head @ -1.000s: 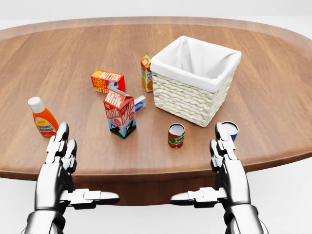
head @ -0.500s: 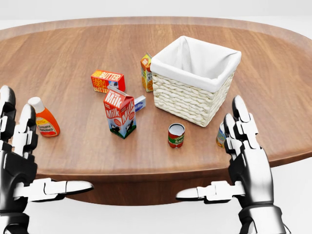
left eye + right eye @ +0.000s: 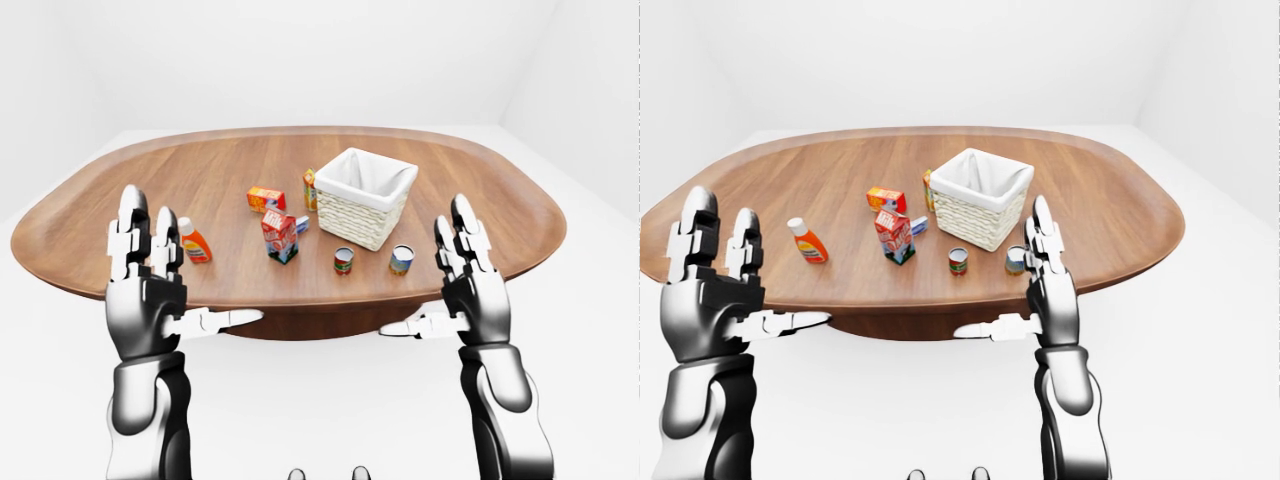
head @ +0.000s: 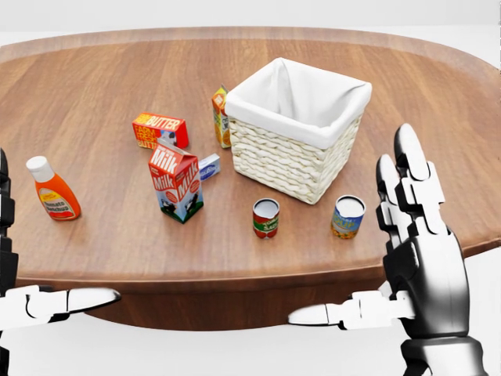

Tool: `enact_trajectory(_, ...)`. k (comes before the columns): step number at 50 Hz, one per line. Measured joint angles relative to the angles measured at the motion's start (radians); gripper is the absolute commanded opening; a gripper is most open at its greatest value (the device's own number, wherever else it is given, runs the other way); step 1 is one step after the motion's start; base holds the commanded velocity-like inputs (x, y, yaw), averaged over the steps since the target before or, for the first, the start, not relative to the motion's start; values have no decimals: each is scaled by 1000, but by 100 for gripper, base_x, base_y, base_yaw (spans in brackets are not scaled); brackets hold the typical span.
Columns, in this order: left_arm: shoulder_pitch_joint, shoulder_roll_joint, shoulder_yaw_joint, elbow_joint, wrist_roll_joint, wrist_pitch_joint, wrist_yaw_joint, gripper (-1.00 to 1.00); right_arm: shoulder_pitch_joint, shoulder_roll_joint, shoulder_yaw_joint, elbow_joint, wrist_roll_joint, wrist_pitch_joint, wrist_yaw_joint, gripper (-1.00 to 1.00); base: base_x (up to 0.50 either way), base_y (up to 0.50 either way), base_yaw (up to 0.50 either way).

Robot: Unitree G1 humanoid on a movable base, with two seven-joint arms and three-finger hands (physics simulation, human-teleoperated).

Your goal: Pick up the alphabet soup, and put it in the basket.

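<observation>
On oval wooden table (image 3: 480,200), white room

We see a bare simulated test room: plain white walls (image 3: 300,50) and white floor (image 3: 590,330) all round, one oval wooden desk (image 3: 480,200) at 12 o'clock, carrying grocery props and a lined wicker basket (image 4: 297,149). No home furnishings.
</observation>
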Motion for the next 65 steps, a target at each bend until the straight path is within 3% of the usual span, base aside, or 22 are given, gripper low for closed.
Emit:
enact_trajectory(26, 7, -3, 2, -30, -9, 0, -6, 100, 5, 0, 3, -33, -6, 0, 6, 100, 0, -50, 0)
enact_trajectory(44, 10, -5, 1, -35, -9, 0, -9, 100, 11, -1, 9, -32, -22, 0, 9, 100, 2, -1, 0)
enact_trajectory(65, 10, -5, 2, -37, -9, 0, -10, 100, 10, 0, 16, -27, -33, 0, 13, 100, 48, 0, 0)
